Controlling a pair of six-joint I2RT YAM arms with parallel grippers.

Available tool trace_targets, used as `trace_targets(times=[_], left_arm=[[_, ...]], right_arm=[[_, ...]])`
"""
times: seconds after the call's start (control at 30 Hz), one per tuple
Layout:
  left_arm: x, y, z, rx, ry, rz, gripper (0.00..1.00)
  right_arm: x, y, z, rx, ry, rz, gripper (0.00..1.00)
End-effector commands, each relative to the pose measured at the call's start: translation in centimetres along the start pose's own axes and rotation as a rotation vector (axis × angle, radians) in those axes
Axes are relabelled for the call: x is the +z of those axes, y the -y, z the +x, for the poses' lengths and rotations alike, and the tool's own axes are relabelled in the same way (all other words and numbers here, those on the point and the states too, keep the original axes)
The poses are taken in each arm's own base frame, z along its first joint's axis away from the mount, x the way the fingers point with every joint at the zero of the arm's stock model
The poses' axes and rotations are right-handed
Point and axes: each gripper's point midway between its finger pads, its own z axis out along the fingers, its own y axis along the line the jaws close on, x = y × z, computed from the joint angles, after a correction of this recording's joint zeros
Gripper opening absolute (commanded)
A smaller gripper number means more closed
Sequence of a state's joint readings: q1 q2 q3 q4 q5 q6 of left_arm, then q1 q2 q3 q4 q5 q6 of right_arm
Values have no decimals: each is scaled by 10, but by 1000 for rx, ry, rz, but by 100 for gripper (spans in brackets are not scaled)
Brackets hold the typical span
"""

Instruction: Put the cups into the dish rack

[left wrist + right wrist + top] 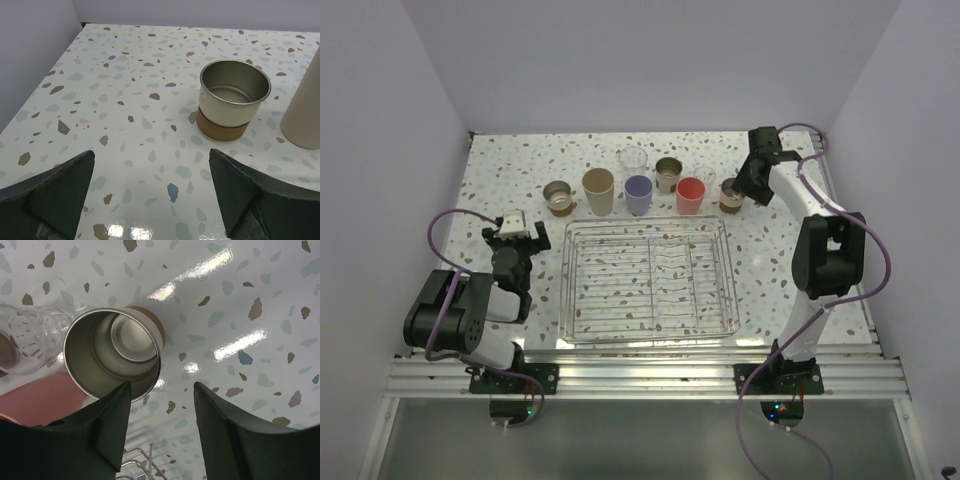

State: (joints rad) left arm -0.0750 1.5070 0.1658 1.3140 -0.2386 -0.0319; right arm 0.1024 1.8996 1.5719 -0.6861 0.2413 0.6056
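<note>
Table (510, 165) is walled on the left, at the back and on the right, with bare surface along the left wall behind the left arm. The left gripper (517, 232) hovers just left of the dish rack (645, 280), jaws spread to their widest and empty. In the left wrist view its fingers (55, 195) frame bare table. The left brown cup (232, 100) stands upright ahead and to the right, well apart from them, with the tall tan cup (305, 105) just beside it. The rack lies flat at table centre, long axis left to right, with no cup in it. The cups stand behind its far edge in a loose row, all mouth up with their axes vertical. After the tan one come the lavender cup (638, 194), a clear cup (634, 158) further back, the middle brown cup (668, 174), the red-pink cup (691, 195), a second clear cup (705, 178) and the right brown cup (731, 195). The right gripper (752, 185) hangs over that last cup, with open table beyond it toward the right wall. The right wrist view shows its jaws partly open. One finger (100, 435) overlaps the near edge of the rim and the other stands clear over bare table. Contact cannot be confirmed, and no hold on the cup is visible. The red-pink and clear cups crowd the right brown cup's left side.
</note>
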Motion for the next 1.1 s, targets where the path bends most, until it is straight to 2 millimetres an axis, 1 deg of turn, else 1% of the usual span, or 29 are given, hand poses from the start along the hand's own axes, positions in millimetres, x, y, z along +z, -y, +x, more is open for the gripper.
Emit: trace_targets(times=[0.0,0.03,0.1,0.2,0.27,0.33,0.4,0.5,0.53,0.57,0.6,0.63,0.67,0.77,0.83,0.9,0.93,0.97,1.0,1.03,1.07], left_arm=[[1,-2,-12,12,49,-9,100],[1,-2,-12,12,50,-9,100],[1,-2,-12,11,52,-9,100],[1,-2,-12,12,50,-9,100],[1,-2,-11,12,49,-9,100],[1,-2,-11,12,49,-9,100],[1,-2,-12,12,50,-9,100],[1,-2,-12,12,50,-9,100],[1,-2,-11,12,49,-9,100],[1,-2,-12,12,50,-9,100],[1,-3,-12,12,50,-11,100],[1,-2,-12,12,50,-9,100],[2,-2,-12,11,47,-9,100],[1,-2,-10,13,38,-9,100],[1,-4,-13,13,54,-17,100],[5,-13,-21,-3,56,-75,100],[5,-15,-7,-1,-25,-94,100],[14,-16,-27,-15,3,-115,100],[16,-17,-30,-13,-12,-126,100],[16,-18,-28,-7,-43,-128,100],[19,-17,-47,-26,-6,-126,100]], right_arm=[[7,-8,-6,57,6,-21,56],[10,-8,-5,54,2,-20,54],[20,-7,-1,59,-12,-8,48],[27,-7,2,56,-27,4,41],[30,-7,2,52,-29,9,40],[35,-8,3,49,-43,9,33],[37,-6,5,40,-59,19,29],[39,-9,2,30,-62,12,20],[39,-12,-3,30,-57,6,13],[38,-11,-1,21,-76,13,8],[37,-12,-3,17,-80,13,4],[33,-17,-11,18,-67,0,1],[31,-14,-11,10,-77,12,0],[19,-16,-21,8,-58,15,0],[12,-14,-26,18,-47,21,0],[4,-12,-32,30,-29,34,0],[0,-12,-38,35,-13,39,0],[-3,-8,-38,35,-18,57,0],[-7,-4,-44,35,6,83,0],[-12,-4,-52,38,28,87,0],[-16,-1,-55,32,35,103,0]])
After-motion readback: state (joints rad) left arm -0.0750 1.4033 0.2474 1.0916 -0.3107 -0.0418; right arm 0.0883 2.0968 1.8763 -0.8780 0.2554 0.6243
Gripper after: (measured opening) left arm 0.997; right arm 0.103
